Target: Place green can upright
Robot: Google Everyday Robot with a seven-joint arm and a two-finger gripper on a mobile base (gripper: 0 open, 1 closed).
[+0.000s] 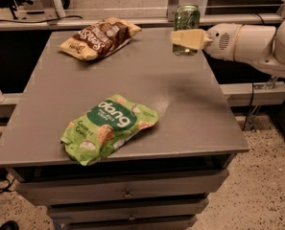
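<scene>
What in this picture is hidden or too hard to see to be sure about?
- Camera view: the green can's middle, covered by the tool gripping it over the table's far right corner; whether it touches the table is unclear.
- The arm is cut off by the right edge.
- Small print on the brown snack bag is too small to read.
</scene>
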